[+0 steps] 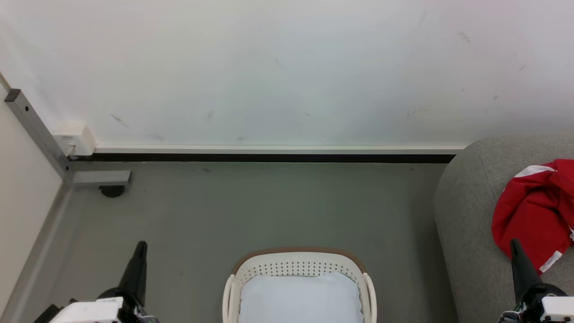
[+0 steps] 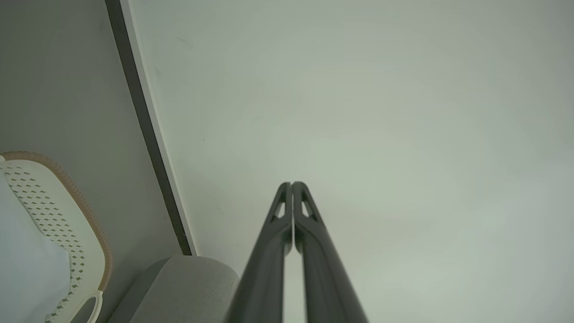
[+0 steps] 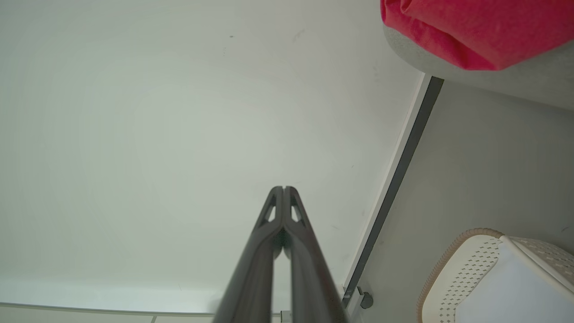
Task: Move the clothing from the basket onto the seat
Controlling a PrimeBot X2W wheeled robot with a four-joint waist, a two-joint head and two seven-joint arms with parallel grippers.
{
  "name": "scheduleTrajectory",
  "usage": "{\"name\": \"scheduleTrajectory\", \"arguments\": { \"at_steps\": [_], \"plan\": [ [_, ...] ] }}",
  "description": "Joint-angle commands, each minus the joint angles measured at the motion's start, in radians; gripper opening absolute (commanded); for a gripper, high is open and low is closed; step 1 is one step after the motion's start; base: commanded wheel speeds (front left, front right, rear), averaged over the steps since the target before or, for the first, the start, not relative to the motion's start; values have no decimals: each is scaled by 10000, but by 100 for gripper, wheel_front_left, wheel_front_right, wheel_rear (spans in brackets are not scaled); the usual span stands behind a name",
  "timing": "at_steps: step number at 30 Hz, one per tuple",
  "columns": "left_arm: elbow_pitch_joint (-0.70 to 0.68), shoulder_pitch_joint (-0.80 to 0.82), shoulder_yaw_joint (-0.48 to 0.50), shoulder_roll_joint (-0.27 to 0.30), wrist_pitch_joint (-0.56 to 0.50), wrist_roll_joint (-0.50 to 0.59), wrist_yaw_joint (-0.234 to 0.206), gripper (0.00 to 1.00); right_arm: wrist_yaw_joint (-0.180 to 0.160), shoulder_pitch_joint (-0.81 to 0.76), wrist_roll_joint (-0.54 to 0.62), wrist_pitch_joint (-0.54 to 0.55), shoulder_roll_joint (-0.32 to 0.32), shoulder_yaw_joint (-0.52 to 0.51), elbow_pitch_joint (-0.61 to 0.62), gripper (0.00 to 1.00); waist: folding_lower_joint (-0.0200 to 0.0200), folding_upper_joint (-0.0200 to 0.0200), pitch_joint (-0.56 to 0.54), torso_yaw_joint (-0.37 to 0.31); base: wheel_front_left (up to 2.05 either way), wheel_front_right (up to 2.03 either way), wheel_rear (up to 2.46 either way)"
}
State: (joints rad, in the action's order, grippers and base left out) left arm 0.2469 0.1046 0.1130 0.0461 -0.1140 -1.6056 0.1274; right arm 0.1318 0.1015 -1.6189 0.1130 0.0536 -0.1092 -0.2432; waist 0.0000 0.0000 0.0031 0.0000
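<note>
The red clothing [image 1: 531,211] is seen heaped on the grey seat [image 1: 466,215] at the right, well apart from the basket [image 1: 296,268], which is set on the floor [image 1: 269,206] at the near middle. A pale bluish-white pad [image 1: 300,298] is laid inside the basket. The left pincer [image 1: 141,246] is held clenched on nothing, left of the basket. The right pincer [image 1: 515,244] is likewise clenched and empty, raised near the clothing's near edge.

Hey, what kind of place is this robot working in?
Probably an indoor room staged like a living or laundry corner: a large grey woven-fabric sofa holding bright red clothing, an oval cream-white perforated plastic laundry basket on a plain grey floor, and a bare scuffed white wall.
</note>
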Motion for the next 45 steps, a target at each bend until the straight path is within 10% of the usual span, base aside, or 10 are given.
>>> {"name": "scheduleTrajectory", "arguments": {
  "at_steps": [1, 45],
  "plan": [
    [-27, 78, 32, 76, -40, -132, 61, 0, -21, 120, 52, -3, -7, -42, -28, 0, 0, 0, 0, 0, 0, 0, 0],
    [-29, 78, 30, 75, -38, -134, 62, 0, -21, 123, 79, 28, -24, -65, -28, 0, 0, 0, 0, 0, 0, 0, 0]
  ]
}}
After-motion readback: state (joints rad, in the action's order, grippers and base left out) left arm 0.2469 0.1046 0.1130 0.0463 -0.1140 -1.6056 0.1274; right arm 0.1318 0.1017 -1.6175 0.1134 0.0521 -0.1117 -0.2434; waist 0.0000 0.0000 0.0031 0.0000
